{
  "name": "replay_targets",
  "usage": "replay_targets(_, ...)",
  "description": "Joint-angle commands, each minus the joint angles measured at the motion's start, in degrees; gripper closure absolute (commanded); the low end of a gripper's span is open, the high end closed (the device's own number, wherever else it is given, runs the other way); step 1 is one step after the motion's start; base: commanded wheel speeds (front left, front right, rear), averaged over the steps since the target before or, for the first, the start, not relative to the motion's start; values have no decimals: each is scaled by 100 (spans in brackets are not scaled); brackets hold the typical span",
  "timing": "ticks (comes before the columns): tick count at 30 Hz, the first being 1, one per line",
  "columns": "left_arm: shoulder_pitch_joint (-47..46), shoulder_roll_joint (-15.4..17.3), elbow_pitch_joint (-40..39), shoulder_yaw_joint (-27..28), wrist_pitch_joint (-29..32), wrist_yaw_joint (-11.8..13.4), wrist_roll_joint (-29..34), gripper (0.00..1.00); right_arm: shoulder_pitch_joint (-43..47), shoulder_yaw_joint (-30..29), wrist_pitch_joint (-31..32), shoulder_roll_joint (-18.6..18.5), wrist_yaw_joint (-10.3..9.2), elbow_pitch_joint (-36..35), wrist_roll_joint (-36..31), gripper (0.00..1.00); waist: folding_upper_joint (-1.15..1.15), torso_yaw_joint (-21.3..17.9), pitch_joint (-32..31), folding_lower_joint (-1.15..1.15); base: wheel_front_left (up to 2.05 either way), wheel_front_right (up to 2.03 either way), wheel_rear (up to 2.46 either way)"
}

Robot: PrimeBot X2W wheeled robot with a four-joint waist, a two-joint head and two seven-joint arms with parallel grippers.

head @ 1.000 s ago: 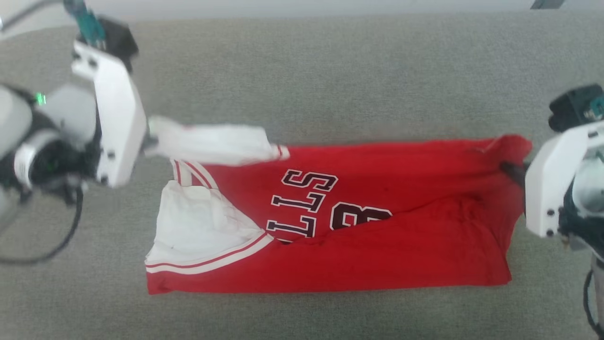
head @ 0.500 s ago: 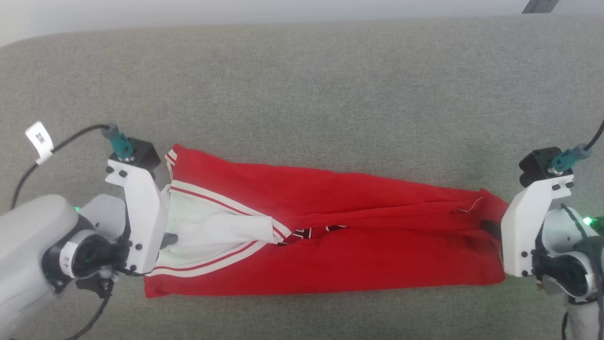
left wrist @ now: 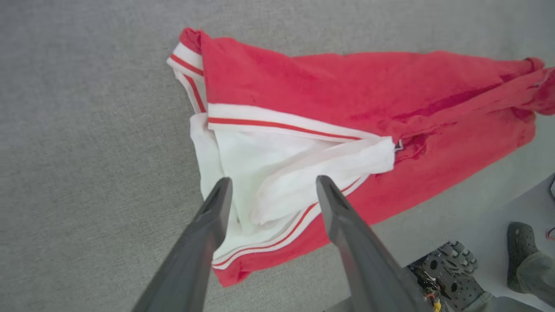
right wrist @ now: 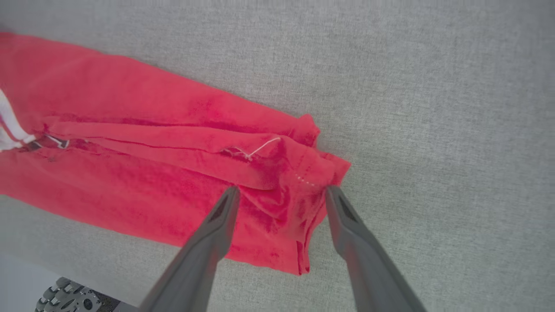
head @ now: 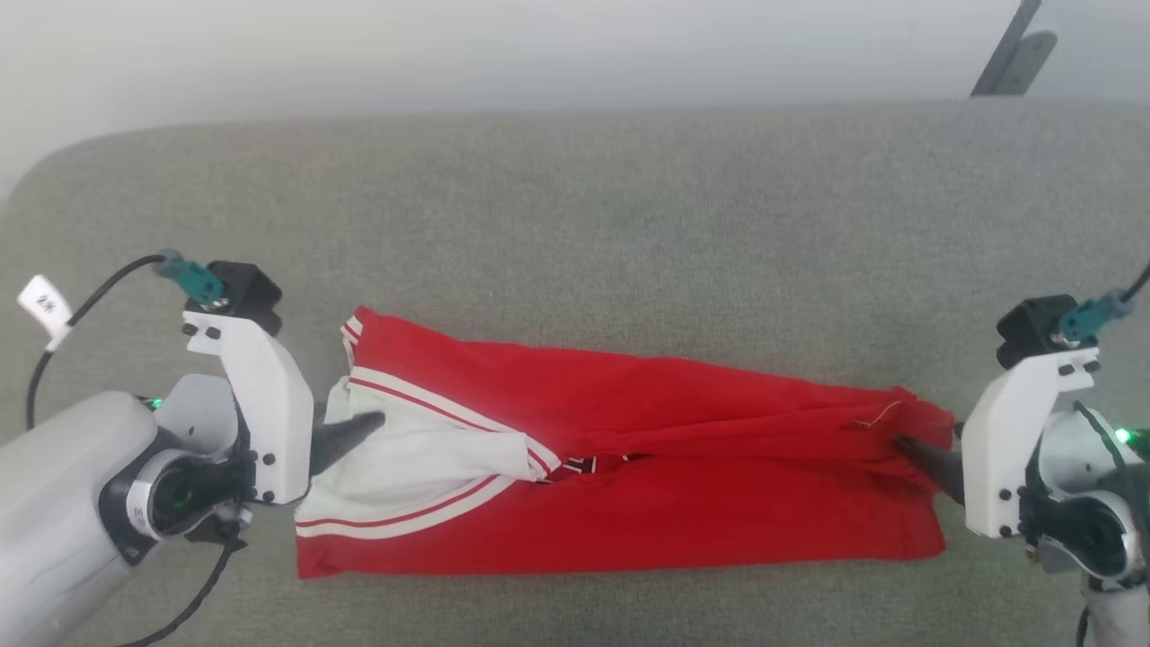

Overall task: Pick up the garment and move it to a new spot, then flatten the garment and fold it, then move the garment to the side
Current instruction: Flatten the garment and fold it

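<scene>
Left gripper (head: 359, 427): lower left of the head view, fingers spread and holding nothing. In the left wrist view (left wrist: 273, 182) the two tips hang over the white sleeve (left wrist: 277, 164).
Right gripper (head: 925, 458): lower right of the head view, fingers also spread. In the right wrist view (right wrist: 282, 190) the tips sit either side of the bunched red corner; whether they touch it I cannot tell.
Garment (head: 674, 503): lies as a long folded band across the lower middle of the head view, between the two grippers.
Garment's left end (left wrist: 303, 86): white sleeve with striped trim, just off the left fingertips.
Garment's right end (right wrist: 130, 182): plain red, crumpled, with a loose white thread (right wrist: 260, 149).
Lettering (head: 584, 465): a dark scrap peeks out at the fold.
Surface (head: 575, 225): grey cloth, under the garment.
</scene>
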Motion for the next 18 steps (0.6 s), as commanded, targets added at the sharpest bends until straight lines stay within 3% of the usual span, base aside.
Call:
replay_targets(1,154,18,-50,121,-340,-54,73,0,152,-73,-1,33,-1,-110,55,0,0,49,-175,0,0,0,0)
replay_targets(9,657,241,-218,373,-1806,-102,448,0,607,-479,-51,73,-1,-397,50,0,0,150,-442,0,0,0,0)
replay_targets(18,1483,499,-265,702,-3610,119,676,0,797,-950,-226,27,-1,-34,-68,0,0,372,-543,0,0,0,0)
